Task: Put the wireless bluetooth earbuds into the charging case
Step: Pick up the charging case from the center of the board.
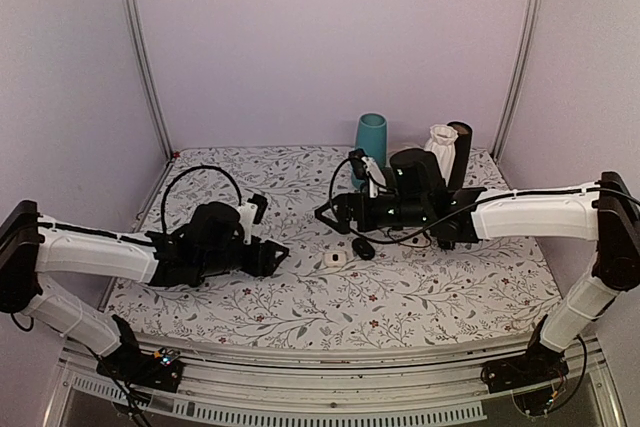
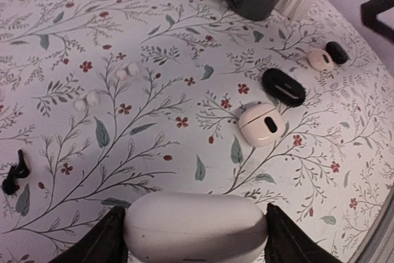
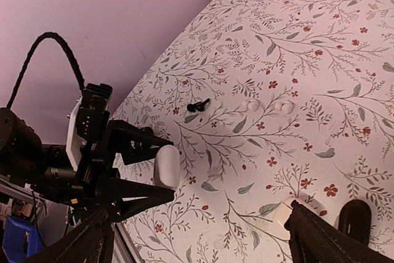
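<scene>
Charging case (image 2: 196, 223), white oval, sitting clamped btwn L tool (image 2: 197, 244) fingers. R tool (image 3: 206, 244) hovering w/ fingers spread wide, holding nothing. Dark earbuds (image 3: 198, 104) lying on floral tabletop (image 3: 295, 41), apart from case, near two whitish buds (image 3: 252, 104).

Soft, even, violet-tinted overhead light; faint diffuse shadows on the floral counter (image 1: 300, 297). Top view sharp but slightly dim. Wrist views bowed by wide-angle distortion toward the edges, with the near white case (image 2: 196, 226) soft-edged and slightly out of focus.
</scene>
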Tool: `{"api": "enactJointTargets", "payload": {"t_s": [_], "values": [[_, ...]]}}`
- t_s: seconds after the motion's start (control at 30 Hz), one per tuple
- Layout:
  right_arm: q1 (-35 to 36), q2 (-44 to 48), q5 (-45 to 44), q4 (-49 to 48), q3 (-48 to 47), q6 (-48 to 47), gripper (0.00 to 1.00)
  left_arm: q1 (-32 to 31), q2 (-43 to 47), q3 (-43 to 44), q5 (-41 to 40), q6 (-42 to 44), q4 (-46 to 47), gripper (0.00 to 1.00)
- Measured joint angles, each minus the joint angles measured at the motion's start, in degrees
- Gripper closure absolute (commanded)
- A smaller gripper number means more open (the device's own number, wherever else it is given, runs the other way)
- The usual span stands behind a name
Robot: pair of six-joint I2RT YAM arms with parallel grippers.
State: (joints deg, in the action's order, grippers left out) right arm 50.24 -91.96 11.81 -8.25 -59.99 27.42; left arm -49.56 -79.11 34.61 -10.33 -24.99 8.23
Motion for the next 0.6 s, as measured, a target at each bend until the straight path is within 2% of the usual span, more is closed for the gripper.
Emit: {"api": "enactJointTargets", "payload": {"t_s": [0.33,0.6], "values": [[0.00,-2.34,11.39,-0.37,-3.37,4.72,0.12,-4.70,7.41,-1.66,3.91,13.00,11.19,0.51],[0.13,-2.91,16.85,-0.28,-3.89,5.90,0.23,-9.20,8.20,-1.55,2.16,20.41,13.53,0.51]]}}
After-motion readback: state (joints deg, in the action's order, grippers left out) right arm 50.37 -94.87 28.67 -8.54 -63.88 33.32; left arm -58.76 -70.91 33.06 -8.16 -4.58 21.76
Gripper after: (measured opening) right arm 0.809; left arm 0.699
